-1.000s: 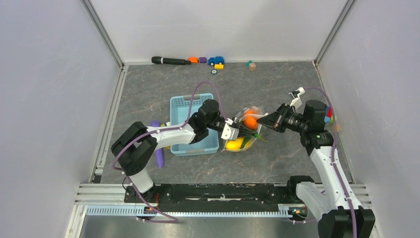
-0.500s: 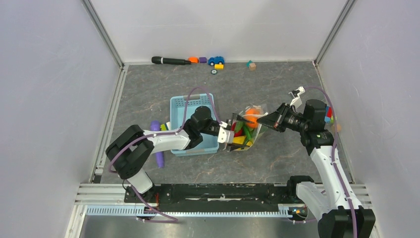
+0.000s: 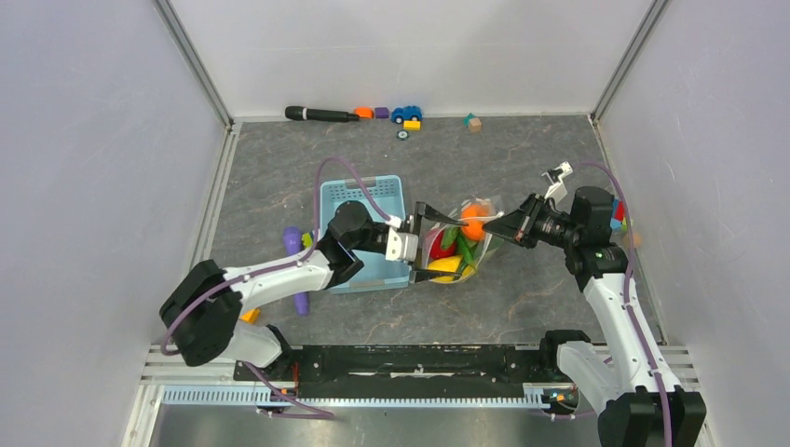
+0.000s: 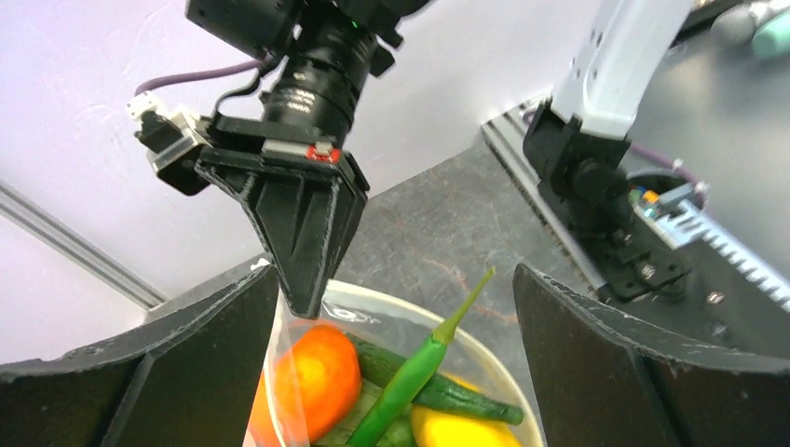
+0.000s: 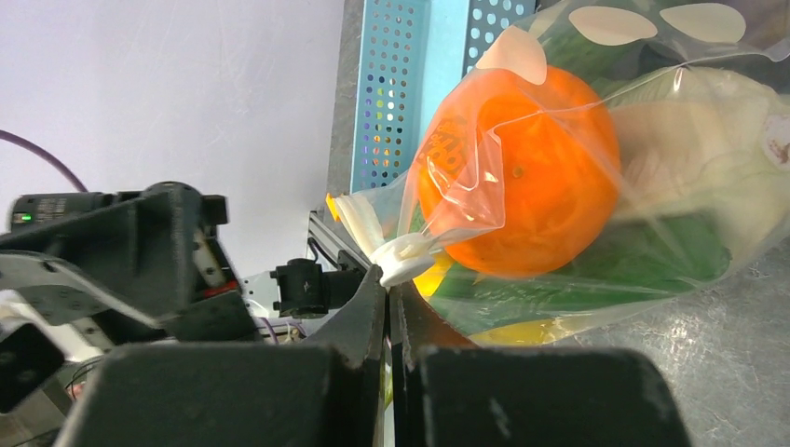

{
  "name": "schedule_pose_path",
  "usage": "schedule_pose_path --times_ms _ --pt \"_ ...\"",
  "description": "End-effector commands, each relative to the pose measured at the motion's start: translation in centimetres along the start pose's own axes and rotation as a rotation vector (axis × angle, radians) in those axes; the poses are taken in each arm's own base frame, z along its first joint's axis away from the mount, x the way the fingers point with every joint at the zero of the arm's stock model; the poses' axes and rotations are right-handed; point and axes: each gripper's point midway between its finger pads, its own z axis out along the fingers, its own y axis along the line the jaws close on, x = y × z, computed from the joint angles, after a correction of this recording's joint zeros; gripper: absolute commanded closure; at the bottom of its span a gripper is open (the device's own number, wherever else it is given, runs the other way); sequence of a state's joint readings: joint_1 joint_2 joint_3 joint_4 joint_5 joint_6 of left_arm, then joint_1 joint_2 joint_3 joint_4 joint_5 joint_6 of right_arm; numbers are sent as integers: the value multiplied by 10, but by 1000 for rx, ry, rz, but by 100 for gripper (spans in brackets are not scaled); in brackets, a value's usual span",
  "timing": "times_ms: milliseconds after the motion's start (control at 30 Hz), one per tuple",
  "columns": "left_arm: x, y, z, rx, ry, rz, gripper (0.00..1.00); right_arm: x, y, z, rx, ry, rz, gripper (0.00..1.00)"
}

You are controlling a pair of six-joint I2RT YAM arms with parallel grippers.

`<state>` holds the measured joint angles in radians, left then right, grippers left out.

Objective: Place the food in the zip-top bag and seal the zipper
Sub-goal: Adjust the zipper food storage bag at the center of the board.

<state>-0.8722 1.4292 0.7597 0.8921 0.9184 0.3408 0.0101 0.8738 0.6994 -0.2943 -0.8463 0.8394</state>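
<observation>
I see R end effector [image 5: 387, 279] clamped on thin white zipper strip [image 5: 401, 253] of clear white-dotted plastic bag [image 5: 522, 54]. L end effector [image 4: 393, 272], fingers apart, faces bag's mouth from opposite side.

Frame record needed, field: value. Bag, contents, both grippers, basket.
bag: zip-top bag, mouth open, not sealed
location: next to the blue basket
contents: orange piece, green pepper, cucumber, yellow piece
left: left gripper open, one finger on either side of the bag mouth
right: right gripper shut on the zipper
</observation>
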Motion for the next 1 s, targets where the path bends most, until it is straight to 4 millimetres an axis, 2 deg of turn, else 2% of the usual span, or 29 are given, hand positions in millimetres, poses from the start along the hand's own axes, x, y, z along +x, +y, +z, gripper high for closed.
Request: schedule_pose_path --times_ms 0,67,133,200,267,467,633,733,900,967 --pt "-52 24 2 -61 13 -205 0 -13 23 -4 -67 -21 -99 100" --pt "-63 48 0 -207 30 -384 0 -13 21 -3 -65 -22 -117 100" --pt "-52 73 -14 -449 83 -615 0 -13 20 -3 -70 -22 -138 100" --pt "-33 77 -34 -620 164 -769 0 -13 23 -4 -82 -24 -172 100" --pt "-15 63 -51 -701 238 -867 0 -15 25 -5 -88 -28 -215 100" --pt "39 -7 -90 -764 494 -1072 1 -10 20 -4 -91 -15 -247 100" --pt "80 -40 -109 -885 674 -1157 14 -7 19 -4 -101 -7 -251 100" --pt "94 -51 -108 -893 750 -1161 20 -5 17 -4 -100 -3 -249 100" --pt "103 -46 -102 -922 787 -1118 32 -2 13 -2 -102 14 -239 100" --pt "105 -42 -101 -934 787 -1107 33 -3 13 -2 -101 11 -241 100"
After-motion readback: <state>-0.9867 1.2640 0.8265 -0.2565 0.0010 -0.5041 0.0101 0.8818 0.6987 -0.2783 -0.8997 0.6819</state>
